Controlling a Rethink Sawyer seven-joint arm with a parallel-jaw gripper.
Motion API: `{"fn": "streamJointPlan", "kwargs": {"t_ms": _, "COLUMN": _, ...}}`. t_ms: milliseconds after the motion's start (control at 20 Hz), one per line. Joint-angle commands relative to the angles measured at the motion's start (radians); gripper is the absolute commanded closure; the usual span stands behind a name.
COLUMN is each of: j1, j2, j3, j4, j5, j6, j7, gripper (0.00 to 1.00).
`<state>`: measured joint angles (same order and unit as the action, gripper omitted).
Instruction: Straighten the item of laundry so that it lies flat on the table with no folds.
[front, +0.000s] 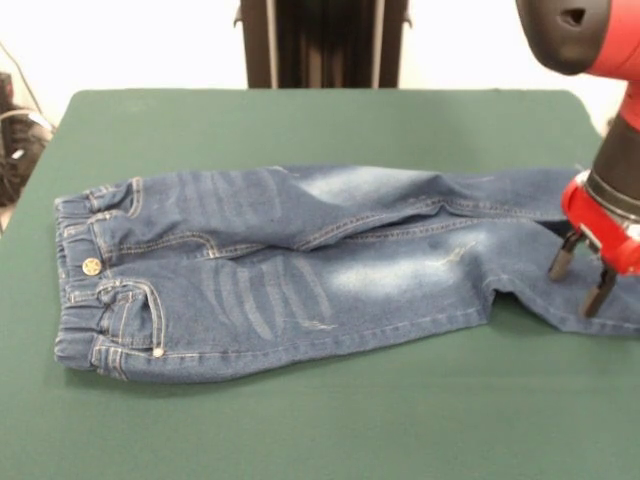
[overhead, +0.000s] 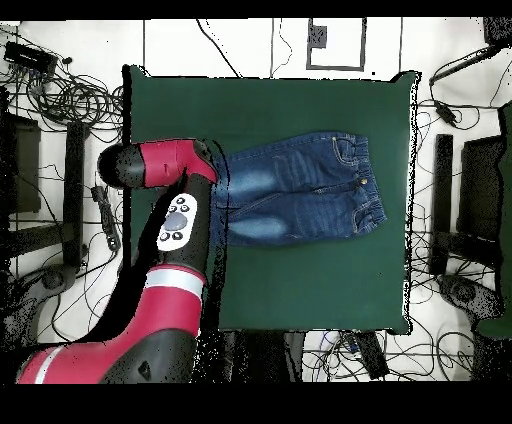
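Our gripper (front: 583, 281) hangs over the leg ends of the jeans (front: 300, 265), its two fingers spread apart with nothing between them, tips pointing down and seemingly just above the denim. We cannot tell whether they touch the cloth. From above, the arm (overhead: 165, 170) covers that end of the jeans, so the hems are hidden there.

The jeans lie lengthwise across the middle of the worktop (front: 320, 420), waistband (front: 75, 290) toward one short edge, legs running toward the opposite edge where the gripper is. The button (front: 91, 266) faces up. The upper leg seems to overlap the lower one along the inseam, and a notch shows in the lower leg's edge near the gripper, which suggests a fold there.

We judge the job mostly done, with the leg ends being worked. Next we would lower, pinch the hem, and draw it outward toward the nearby edge.
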<state>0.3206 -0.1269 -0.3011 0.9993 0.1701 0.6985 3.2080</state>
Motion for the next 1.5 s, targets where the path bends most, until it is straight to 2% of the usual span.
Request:
{"fn": "streamJointPlan", "kwargs": {"t_ms": 50, "j1": -0.018, "j2": 0.004, "j3": 0.154, "j4": 0.072, "j5": -0.024, "j6": 0.031, "j7": -0.123, "gripper": 0.00}}
{"fn": "streamJointPlan", "kwargs": {"t_ms": 400, "j1": -0.018, "j2": 0.032, "j3": 0.226, "j4": 0.075, "j5": -0.013, "j6": -0.021, "j7": -0.129, "gripper": 0.00}}
{"fn": "streamJointPlan", "kwargs": {"t_ms": 700, "j1": -0.001, "j2": 0.073, "j3": 0.290, "j4": 0.018, "j5": 0.002, "j6": -0.059, "j7": -0.101, "gripper": 0.00}}
{"fn": "streamJointPlan", "kwargs": {"t_ms": 1000, "j1": 0.030, "j2": 0.105, "j3": 0.272, "j4": -0.058, "j5": 0.014, "j6": -0.017, "j7": -0.046, "gripper": 0.00}}
{"fn": "streamJointPlan", "kwargs": {"t_ms": 1200, "j1": 0.021, "j2": 0.157, "j3": 0.274, "j4": -0.113, "j5": -0.005, "j6": -0.036, "j7": -0.077, "gripper": 0.00}}
{"fn": "streamJointPlan", "kwargs": {"t_ms": 1500, "j1": 0.022, "j2": 0.167, "j3": 0.322, "j4": -0.112, "j5": 0.015, "j6": -0.073, "j7": -0.068, "gripper": 0.00}}
